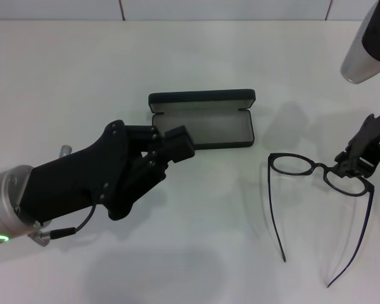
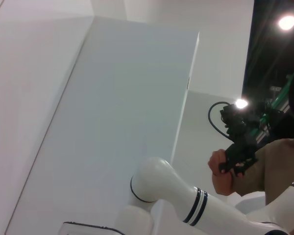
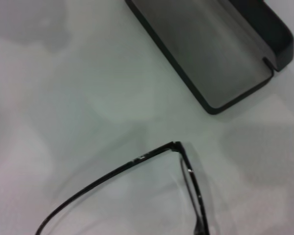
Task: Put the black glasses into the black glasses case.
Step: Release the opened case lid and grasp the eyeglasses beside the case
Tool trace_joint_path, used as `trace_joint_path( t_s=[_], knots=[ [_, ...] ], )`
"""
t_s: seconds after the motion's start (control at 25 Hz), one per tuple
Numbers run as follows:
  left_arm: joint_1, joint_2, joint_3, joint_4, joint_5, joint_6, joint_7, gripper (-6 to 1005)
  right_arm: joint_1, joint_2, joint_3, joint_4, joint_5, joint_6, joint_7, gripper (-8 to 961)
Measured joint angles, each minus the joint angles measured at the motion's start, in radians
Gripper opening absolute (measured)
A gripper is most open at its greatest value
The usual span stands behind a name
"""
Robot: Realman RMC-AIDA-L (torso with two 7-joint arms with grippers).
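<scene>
The black glasses case (image 1: 201, 99) lies open in the middle of the table, its grey lining facing up and its lid at the far side. My left gripper (image 1: 176, 144) hangs at the case's near left corner, just over its front edge. The black glasses (image 1: 316, 166) are to the right of the case with their temple arms unfolded towards me. My right gripper (image 1: 353, 166) is slightly open just above the frame near the right lens. In the right wrist view a temple arm of the glasses (image 3: 137, 160) runs close to the camera, with the case (image 3: 210, 54) beyond it.
White tabletop (image 1: 196, 253) spreads all around, and a tiled wall edge (image 1: 177, 9) runs along the back. The left wrist view faces away from the table and shows a white wall, a white robot arm (image 2: 176, 196) and a person (image 2: 279, 161).
</scene>
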Motion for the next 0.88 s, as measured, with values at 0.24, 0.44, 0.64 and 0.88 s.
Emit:
trace_joint_path(
  t_s=[0.24, 0.44, 0.64, 0.88],
  knots=[
    [-0.002, -0.003, 0.0, 0.0, 0.0, 0.0, 0.001, 55, 0.016, 0.001, 0.006, 0.004, -0.002, 0.02, 0.003, 225],
    [0.003, -0.002, 0.0, 0.0, 0.0, -0.001, 0.001, 55, 0.055, 0.004, 0.005, 0.048, -0.001, 0.017, 0.011, 436],
    [0.007, -0.003, 0.0, 0.0, 0.0, -0.001, 0.001, 55, 0.089, 0.008, -0.001, 0.104, 0.023, 0.029, 0.012, 440],
    [0.009, -0.003, 0.0, -0.002, 0.0, -0.002, 0.002, 54, 0.098, 0.008, -0.002, 0.123, 0.026, 0.054, 0.012, 437]
  ],
)
